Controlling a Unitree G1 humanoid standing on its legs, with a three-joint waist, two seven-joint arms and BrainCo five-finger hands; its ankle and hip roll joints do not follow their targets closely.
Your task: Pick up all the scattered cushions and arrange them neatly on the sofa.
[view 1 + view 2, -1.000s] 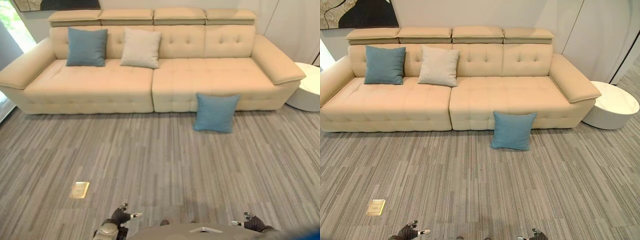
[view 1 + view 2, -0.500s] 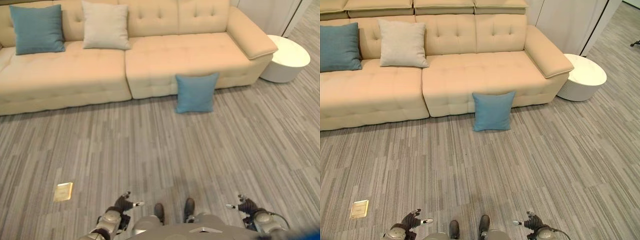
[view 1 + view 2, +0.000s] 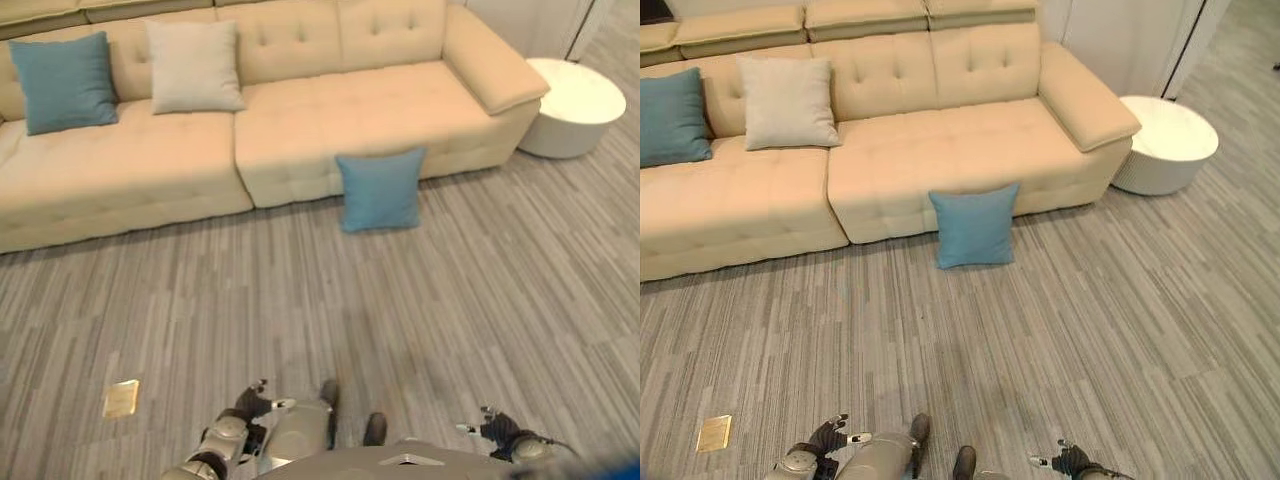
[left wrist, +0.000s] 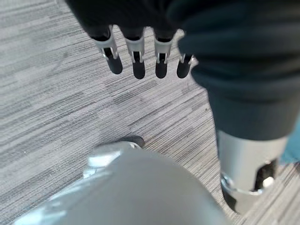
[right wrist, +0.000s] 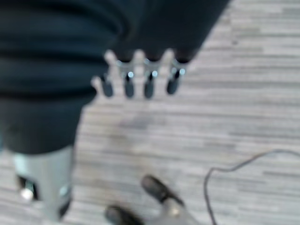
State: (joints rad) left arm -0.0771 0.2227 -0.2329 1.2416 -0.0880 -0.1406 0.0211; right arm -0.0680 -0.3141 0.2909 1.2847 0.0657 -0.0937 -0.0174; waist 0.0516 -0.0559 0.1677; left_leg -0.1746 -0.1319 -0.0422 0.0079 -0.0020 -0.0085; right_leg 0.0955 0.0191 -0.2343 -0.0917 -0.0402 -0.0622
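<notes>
left robot hand and right robot hand fingers relaxed, empty, blue cushion upright against sofa front

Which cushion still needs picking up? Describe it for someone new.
Find the long beige sofa. A blue cushion stands on the grey floor, leaning against its front. The other blue cushion and the beige cushion sit on the seat.

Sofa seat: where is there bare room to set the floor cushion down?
The beige tufted sofa is bare from the beige square cushion to its right armrest. Its left end is crowded: the teal cushion sits there. The teal floor cushion leans against the front.
</notes>
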